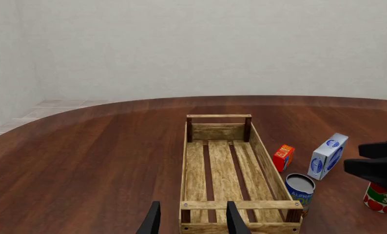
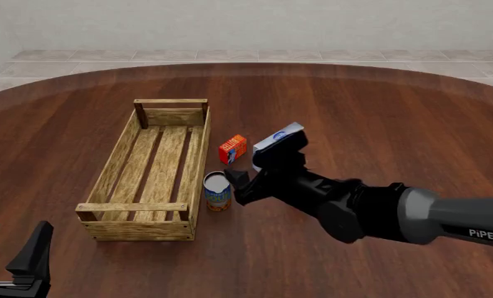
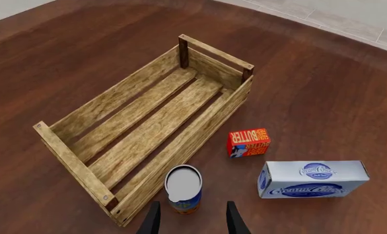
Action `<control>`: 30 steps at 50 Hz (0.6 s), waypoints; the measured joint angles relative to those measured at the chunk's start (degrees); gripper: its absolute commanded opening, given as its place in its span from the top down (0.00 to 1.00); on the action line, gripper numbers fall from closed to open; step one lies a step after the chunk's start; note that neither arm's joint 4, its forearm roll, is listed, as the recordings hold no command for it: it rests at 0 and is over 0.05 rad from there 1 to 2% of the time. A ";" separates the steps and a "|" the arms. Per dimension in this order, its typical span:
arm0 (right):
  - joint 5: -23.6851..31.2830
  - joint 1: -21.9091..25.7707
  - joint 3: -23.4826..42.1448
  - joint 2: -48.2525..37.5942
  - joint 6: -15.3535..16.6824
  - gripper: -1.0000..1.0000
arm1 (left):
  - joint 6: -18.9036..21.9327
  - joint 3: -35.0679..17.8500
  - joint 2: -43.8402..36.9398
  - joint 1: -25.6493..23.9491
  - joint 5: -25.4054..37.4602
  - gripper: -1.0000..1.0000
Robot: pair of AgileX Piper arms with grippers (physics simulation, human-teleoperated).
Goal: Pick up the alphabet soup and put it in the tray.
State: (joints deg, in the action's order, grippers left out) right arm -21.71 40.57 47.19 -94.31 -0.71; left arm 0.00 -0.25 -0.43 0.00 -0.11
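Note:
The alphabet soup [image 2: 217,192] is a small can with a blue and yellow label and a grey top [image 3: 183,188], standing upright on the table just outside the tray's near right corner. The tray [image 2: 114,155] is a long light-wood crate with a slatted bottom [image 3: 200,134] and nothing in it. My right gripper [image 2: 238,186] hovers open just above and to the right of the can; its fingers [image 3: 153,219] bracket the can's near side without touching. My left gripper [image 2: 10,245] is open at the table's near left, facing the tray's near end rail [image 1: 240,205].
A small red butter box [image 2: 232,149] lies right of the tray. A white and blue carton [image 3: 312,179] lies beyond it, partly behind my right arm. A red-and-green-labelled can [image 1: 380,197] stands under the right gripper [image 1: 378,165] in the left wrist view.

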 measured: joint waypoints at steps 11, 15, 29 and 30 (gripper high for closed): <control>-0.09 -0.27 1.23 -1.78 -0.02 0.00 | 0.00 0.00 0.00 0.00 0.00 0.00; -0.11 -0.23 1.59 -2.42 -0.06 0.00 | 0.00 0.00 0.00 0.00 0.00 0.00; -0.10 0.02 2.98 -4.74 -0.33 0.00 | 0.00 0.00 0.00 0.00 0.00 0.00; -0.09 0.05 3.08 -4.90 -0.34 0.00 | 0.00 0.00 0.00 0.00 0.00 0.00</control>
State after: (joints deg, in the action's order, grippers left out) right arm -21.81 40.63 50.27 -99.21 -1.05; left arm 0.00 -0.25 -0.43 0.00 -0.11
